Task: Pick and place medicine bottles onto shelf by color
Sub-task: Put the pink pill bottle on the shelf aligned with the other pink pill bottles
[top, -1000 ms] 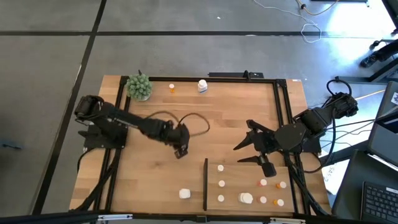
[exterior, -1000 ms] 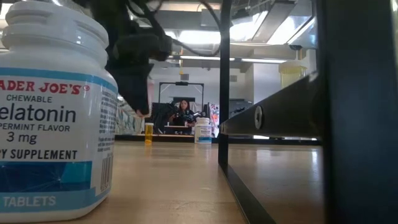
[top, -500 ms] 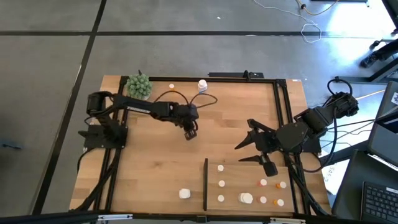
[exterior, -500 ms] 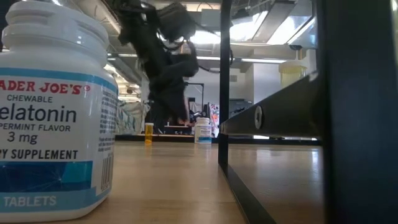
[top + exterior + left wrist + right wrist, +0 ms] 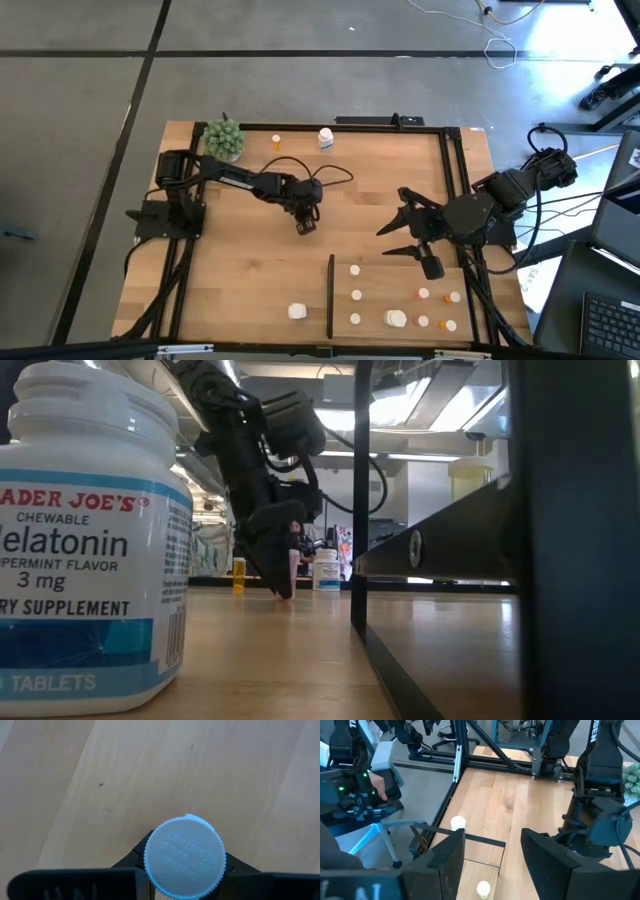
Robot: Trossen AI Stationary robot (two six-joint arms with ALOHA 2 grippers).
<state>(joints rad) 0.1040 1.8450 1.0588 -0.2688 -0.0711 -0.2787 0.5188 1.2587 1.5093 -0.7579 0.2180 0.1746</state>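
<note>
Your left gripper (image 5: 306, 224) grips a white-capped bottle (image 5: 184, 856) mid-table; right gripper (image 5: 397, 238) waits open by the shelf (image 5: 400, 275); roughly eight bottles shelved, three left on the table

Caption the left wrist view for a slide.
Left pincer shut on a white-capped bottle, set down on the bare wooden tabletop.

Grey floor (image 5: 80, 80), loose cables (image 5: 500, 48), bright ceiling lights (image 5: 400, 405)

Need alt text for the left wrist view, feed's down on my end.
The left gripper is shut on a white-capped bottle, its round ribbed cap facing the camera, on bare light-wood tabletop. Nothing else shows.
</note>
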